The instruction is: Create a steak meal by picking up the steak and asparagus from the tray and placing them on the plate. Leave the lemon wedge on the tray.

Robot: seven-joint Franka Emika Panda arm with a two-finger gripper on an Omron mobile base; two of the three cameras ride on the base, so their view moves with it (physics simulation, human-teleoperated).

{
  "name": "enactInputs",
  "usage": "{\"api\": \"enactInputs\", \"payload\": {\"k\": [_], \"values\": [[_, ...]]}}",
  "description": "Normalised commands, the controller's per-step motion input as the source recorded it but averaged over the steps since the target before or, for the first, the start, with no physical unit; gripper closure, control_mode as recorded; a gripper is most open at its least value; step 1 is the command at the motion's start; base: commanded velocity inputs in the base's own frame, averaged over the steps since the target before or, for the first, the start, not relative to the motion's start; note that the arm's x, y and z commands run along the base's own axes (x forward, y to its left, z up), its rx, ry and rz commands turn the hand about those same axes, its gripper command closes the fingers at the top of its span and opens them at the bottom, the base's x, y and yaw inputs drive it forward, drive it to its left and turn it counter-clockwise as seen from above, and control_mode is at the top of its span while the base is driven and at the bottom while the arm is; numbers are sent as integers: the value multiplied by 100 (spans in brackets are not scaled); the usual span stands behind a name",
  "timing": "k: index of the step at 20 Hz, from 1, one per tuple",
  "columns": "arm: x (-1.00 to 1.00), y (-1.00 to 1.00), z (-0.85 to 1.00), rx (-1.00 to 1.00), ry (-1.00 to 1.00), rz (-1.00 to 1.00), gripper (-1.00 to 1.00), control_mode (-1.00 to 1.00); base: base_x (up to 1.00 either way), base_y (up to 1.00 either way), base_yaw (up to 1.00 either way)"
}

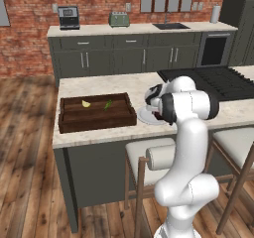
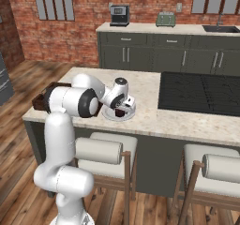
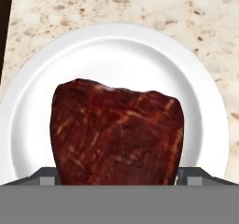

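One hand (image 2: 120,111), poised low over one white plate (image 3: 116,50) on the stone table (image 2: 150,118); its two fingertips (image 3: 44,177) stand wide apart at either side of one steak (image 3: 116,134), and contact with the meat cannot be judged. The steak, dark red and marbled, lies directly beneath the hand, over the middle of the plate; whether it rests on the plate surface cannot be told. One dark wooden tray (image 1: 96,122) sits on the table just beside the plate, on the side away from the cooktop (image 2: 201,95); inside it, well apart from the hand, lie one lemon wedge (image 1: 86,103) and one asparagus (image 1: 107,104) stalk, near each other toward the tray's far wall. Two stools (image 2: 105,153) stand below the table's near edge.
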Motion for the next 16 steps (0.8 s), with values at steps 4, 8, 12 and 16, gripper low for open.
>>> {"api": "enactInputs", "payload": {"k": [4,8,12,16], "values": [[24,0,-21,0,3,0,100,-100,0,0,0],[20,0,-17,0,2,0,100,-100,0,0,0],[18,0,-14,0,1,0,100,-100,0,0,0],[1,0,-15,0,0,0,-100,-100,0,0,0]]}}
